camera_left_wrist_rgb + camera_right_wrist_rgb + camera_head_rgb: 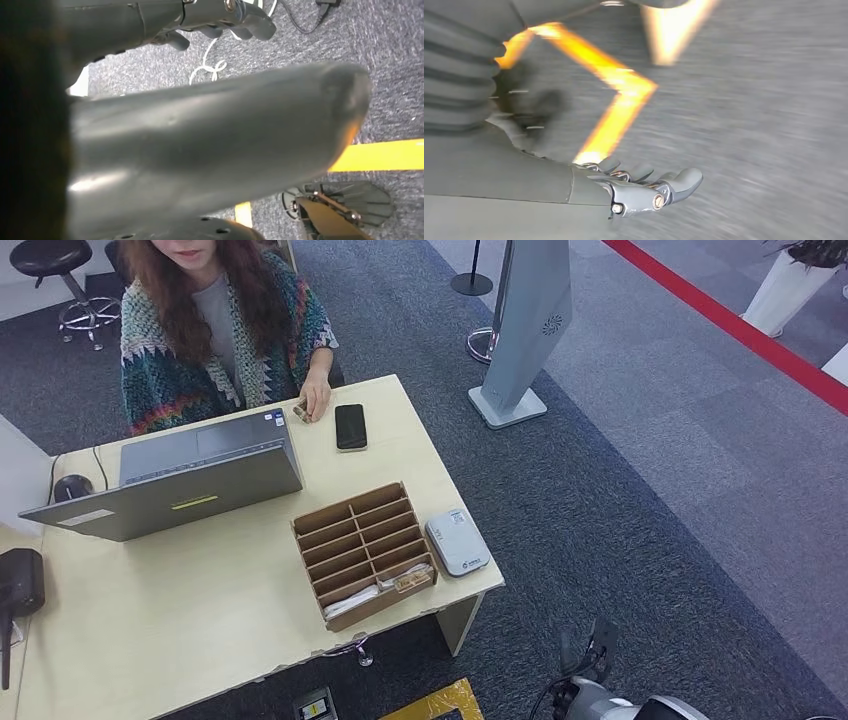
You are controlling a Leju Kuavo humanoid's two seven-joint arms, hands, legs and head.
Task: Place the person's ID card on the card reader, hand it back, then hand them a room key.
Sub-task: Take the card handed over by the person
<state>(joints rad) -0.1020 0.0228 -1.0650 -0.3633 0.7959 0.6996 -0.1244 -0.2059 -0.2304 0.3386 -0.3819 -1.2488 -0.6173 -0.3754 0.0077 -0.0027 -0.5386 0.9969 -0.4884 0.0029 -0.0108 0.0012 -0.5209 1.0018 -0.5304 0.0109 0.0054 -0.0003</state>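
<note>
A person sits behind the light wooden desk (pixel 200 620), their hand (pixel 316 397) resting on its far edge over a small tan object (pixel 300 413) that I cannot identify. The white card reader (pixel 457 541) lies at the desk's near right corner. Beside it stands a brown slotted box (pixel 365 552) with cards (pixel 403 582) in its front row. My right hand (pixel 590 650) hangs low beside the desk, over grey carpet, empty with fingers extended (pixel 644 187). My left hand (pixel 215 145) also hangs over the floor, fingers (pixel 225 20) apart from the thumb, holding nothing.
An open grey laptop (pixel 180 475) takes up the desk's left middle, with a mouse (pixel 72 486) behind it. A black phone (pixel 350 426) lies near the person's hand. A dark device (pixel 20 580) sits at the left edge. A grey floor stand (pixel 525 330) rises right of the desk.
</note>
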